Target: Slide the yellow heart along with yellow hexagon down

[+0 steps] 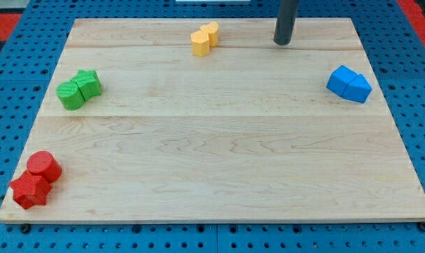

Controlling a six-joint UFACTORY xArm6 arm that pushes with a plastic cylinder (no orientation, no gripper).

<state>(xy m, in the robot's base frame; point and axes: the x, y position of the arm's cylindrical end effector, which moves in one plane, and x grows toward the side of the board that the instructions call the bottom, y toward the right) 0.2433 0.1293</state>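
Two yellow blocks touch near the view's top edge of the wooden board (219,140). The yellow hexagon (201,43) is the lower left one and the yellow heart (211,31) sits just up and right of it. My tip (282,42) is the lower end of a dark rod at the view's top, right of the yellow pair by about a hand's width and not touching any block.
Two green blocks (79,89) touch at the view's left. Two red blocks (36,180) touch at the bottom left corner. Two blue blocks (349,83) touch at the right. A blue pegboard (423,105) surrounds the board.
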